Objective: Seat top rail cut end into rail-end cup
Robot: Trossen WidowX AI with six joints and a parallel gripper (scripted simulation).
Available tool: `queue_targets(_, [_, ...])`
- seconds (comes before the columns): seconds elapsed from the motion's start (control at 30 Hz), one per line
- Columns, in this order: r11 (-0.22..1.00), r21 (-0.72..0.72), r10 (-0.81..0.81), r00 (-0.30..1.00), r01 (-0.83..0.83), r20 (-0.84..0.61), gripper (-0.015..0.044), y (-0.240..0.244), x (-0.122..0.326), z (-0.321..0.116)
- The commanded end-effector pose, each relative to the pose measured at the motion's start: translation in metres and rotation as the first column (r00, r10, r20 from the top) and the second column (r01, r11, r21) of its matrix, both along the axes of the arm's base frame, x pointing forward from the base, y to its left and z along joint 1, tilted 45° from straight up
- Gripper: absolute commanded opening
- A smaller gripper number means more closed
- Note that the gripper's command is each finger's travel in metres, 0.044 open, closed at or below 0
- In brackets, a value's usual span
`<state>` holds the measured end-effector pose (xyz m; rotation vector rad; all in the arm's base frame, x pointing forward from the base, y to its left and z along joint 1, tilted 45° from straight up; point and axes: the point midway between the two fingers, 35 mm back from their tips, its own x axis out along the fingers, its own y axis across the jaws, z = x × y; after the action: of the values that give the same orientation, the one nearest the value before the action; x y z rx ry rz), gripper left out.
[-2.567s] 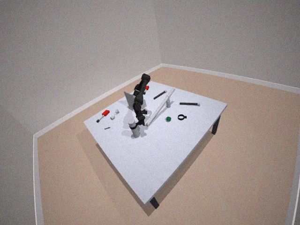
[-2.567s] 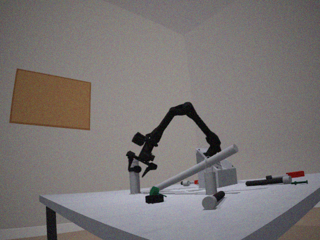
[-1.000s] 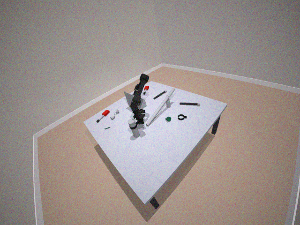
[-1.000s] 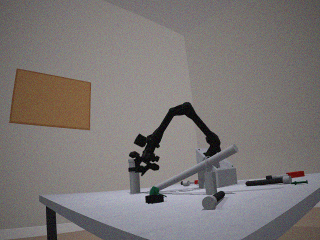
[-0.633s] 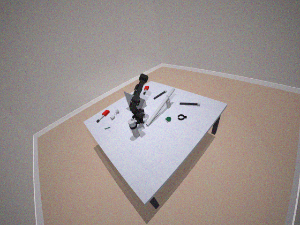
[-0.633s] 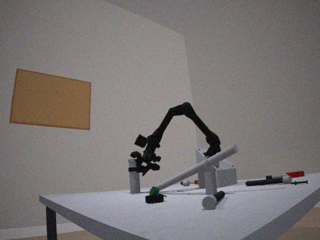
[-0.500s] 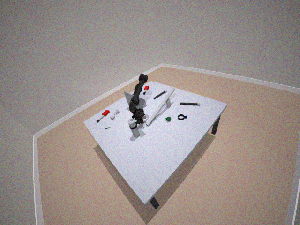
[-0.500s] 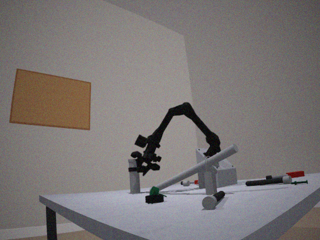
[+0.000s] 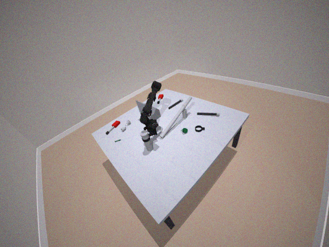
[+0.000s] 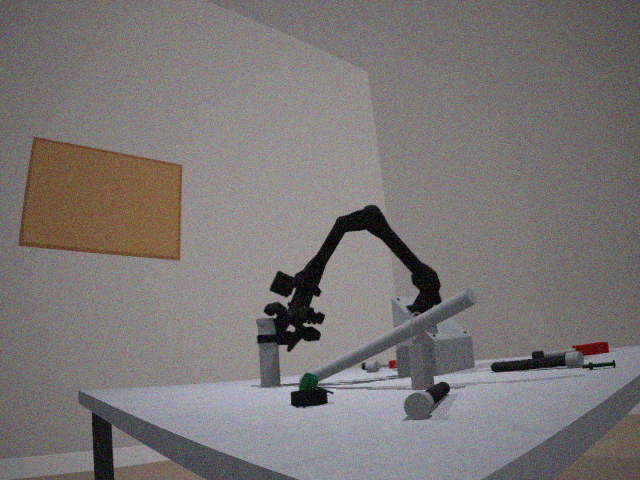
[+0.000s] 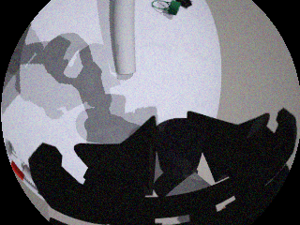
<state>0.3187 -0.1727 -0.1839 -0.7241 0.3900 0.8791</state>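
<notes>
The white rail (image 9: 175, 119) (image 10: 382, 346) (image 11: 124, 37) slants through the loop cap (image 10: 415, 322) on the short post (image 9: 185, 114) (image 10: 422, 361). Its low end is down near the table, apart from the big post (image 9: 149, 146) (image 10: 268, 364), which stands upright. The black brace band (image 9: 145, 139) (image 10: 266, 338) is around the post's upper part, below its cap. My gripper (image 9: 152, 131) (image 10: 297, 338) (image 11: 171, 117) is beside the band, shut on the dark rail-end cup (image 11: 180, 147). It is above the rail's low end and does not touch it. The cup's opening is hidden.
A green part (image 9: 184, 130) and a black ring (image 9: 199, 129) lie right of the rail. Dark rods (image 9: 175, 104) (image 9: 207, 113) lie behind them. Red-handled tools (image 9: 115, 123) (image 9: 160, 96), white parts (image 9: 123, 129) and a green bolt (image 9: 117, 140) are on the left and back.
</notes>
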Motion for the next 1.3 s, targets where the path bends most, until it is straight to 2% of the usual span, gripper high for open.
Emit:
queue_targets(0.0, [1.0,-0.002,-0.008,1.0,0.008,-0.003,0.0,-0.002,0.0,0.0])
queue_targets(0.43, [1.0,0.001,-0.004,1.0,0.004,-0.002,0.0,0.0,0.001,0.0])
queue_targets(0.77, [1.0,0.001,-0.004,1.0,0.004,-0.002,0.0263,0.0,0.001,0.001])
queue_targets(1.0, [1.0,0.0,-0.005,1.0,0.005,-0.003,0.044,-0.001,0.0,0.021])
queue_targets(1.27, [1.0,-0.001,-0.007,1.0,0.007,-0.004,0.044,0.0,-0.002,0.051])
